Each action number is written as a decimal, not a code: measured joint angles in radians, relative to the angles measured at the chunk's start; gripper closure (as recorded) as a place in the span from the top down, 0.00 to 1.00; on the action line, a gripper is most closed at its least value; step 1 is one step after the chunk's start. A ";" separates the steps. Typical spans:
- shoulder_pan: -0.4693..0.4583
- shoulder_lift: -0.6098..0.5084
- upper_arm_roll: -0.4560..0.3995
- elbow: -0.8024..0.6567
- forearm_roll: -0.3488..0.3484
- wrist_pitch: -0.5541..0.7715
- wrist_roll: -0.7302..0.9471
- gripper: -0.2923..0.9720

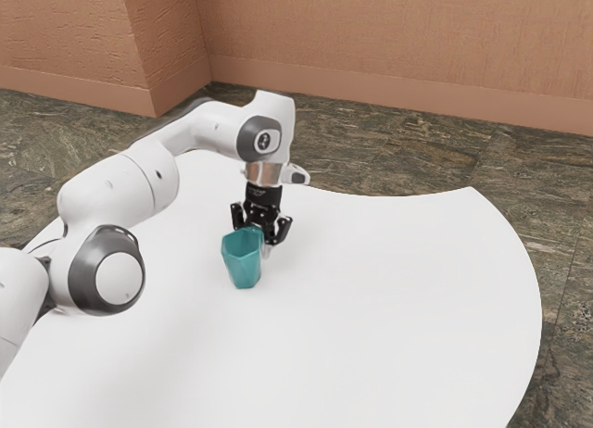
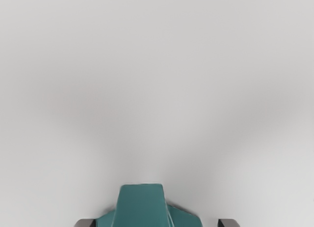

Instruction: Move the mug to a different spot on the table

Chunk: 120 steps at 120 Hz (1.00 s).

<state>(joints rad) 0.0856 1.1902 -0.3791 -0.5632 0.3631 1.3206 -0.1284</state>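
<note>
A teal faceted mug stands upright on the white table, near its middle. My black gripper points straight down at the mug's far side, on the exterior view's right, with its fingers low around the rim there. In the wrist view a teal part of the mug lies between my two dark fingertips. The fingertips stand wide apart, with a gap to the teal part on at least one side. The gripper is open.
The round white table has a curved edge toward the exterior view's right, with bare top stretching that way and to the front. My white arm covers the table's left side. A stone floor and terracotta walls surround it.
</note>
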 joint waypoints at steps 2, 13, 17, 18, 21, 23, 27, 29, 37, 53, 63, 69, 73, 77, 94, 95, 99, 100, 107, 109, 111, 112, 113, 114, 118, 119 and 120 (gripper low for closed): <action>0.000 -0.001 -0.001 -0.001 0.000 0.001 -0.001 0.46; 0.000 -0.002 -0.003 -0.004 -0.001 0.009 0.000 0.50; 0.000 -0.002 -0.004 -0.004 -0.001 0.012 0.002 0.51; 0.000 -0.003 -0.004 -0.004 -0.001 0.013 0.002 0.51; 0.000 -0.003 -0.004 -0.005 -0.001 0.017 0.004 0.53; 0.000 -0.004 -0.004 -0.005 -0.001 0.020 0.005 0.53; 0.000 -0.006 -0.004 -0.005 -0.001 0.026 0.007 0.56; 0.000 -0.007 -0.004 -0.005 -0.001 0.029 0.008 0.57; -0.001 -0.015 -0.004 -0.005 -0.001 0.039 0.011 0.62; -0.003 -0.039 -0.007 -0.005 -0.002 0.051 0.016 0.68; -0.003 -0.080 -0.010 -0.021 -0.002 0.067 0.019 0.70; -0.002 -0.146 -0.012 -0.082 -0.004 0.092 0.020 0.71; -0.001 -0.216 -0.010 -0.158 -0.009 0.117 0.021 0.72; 0.004 -0.299 -0.003 -0.252 -0.027 0.147 0.022 0.72; 0.009 -0.756 0.109 -0.770 -0.183 0.306 0.025 0.74; 0.009 -0.783 0.115 -0.799 -0.193 0.314 0.025 0.74; 0.009 -0.888 0.135 -0.904 -0.230 0.343 0.026 0.74; 0.010 -0.911 0.139 -0.926 -0.238 0.349 0.026 0.74; 0.015 -1.041 0.157 -1.026 -0.282 0.377 0.030 0.74; 0.016 -1.067 0.163 -1.040 -0.292 0.380 0.032 0.74; 0.015 -1.092 0.172 -1.048 -0.302 0.382 0.036 0.74; 0.015 -1.102 0.176 -1.051 -0.306 0.383 0.038 0.74; 0.013 -1.111 0.182 -1.053 -0.311 0.383 0.041 0.74; 0.012 -1.119 0.186 -1.054 -0.315 0.384 0.043 0.74; 0.008 -1.140 0.208 -1.049 -0.335 0.385 0.055 0.75; 0.007 -1.144 0.213 -1.046 -0.340 0.386 0.058 0.75; 0.007 -1.147 0.218 -1.043 -0.344 0.386 0.061 0.75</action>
<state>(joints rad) 0.0929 0.0431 -0.1614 -1.6067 0.0192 1.7064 -0.0671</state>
